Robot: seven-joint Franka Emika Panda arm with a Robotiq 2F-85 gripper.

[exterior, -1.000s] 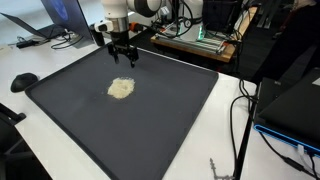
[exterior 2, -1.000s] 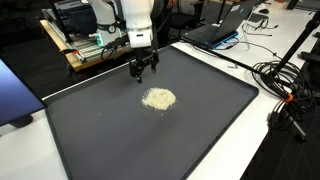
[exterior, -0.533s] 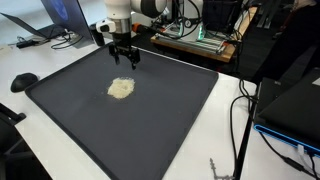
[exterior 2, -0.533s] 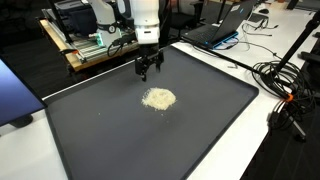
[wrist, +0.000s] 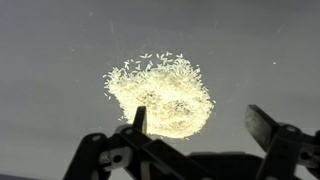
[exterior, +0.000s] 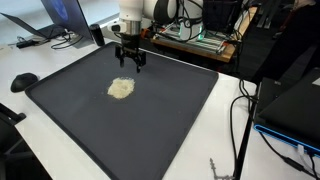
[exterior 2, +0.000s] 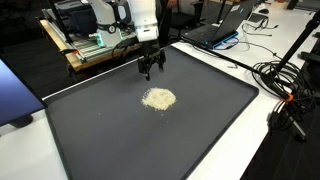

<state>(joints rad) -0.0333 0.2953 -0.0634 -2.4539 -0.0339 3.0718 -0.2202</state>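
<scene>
A small pile of pale rice grains [exterior: 121, 88] [exterior 2: 158, 98] lies near the middle of a dark grey mat [exterior: 170, 110] [exterior 2: 210, 120]. In the wrist view the pile [wrist: 160, 92] spreads just ahead of the jaws, with loose grains scattered at its edges. My gripper [exterior: 130, 66] [exterior 2: 151, 71] hangs above the mat, a little beyond the pile toward the mat's far edge. Its jaws stand wide apart with nothing between them [wrist: 198, 122]. One finger overlaps the pile's near edge in the wrist view.
The mat covers a white table [exterior: 30, 65]. A laptop [exterior: 50, 20] [exterior 2: 215, 30] sits near one corner. Cables [exterior 2: 285, 85] trail beside the mat. A rack of electronics [exterior: 200, 35] [exterior 2: 85, 45] stands behind the arm. A dark monitor [exterior: 295, 105] lies at the table's side.
The gripper has slid sideways along the mat's far edge, staying open. The rice pile has not moved.
</scene>
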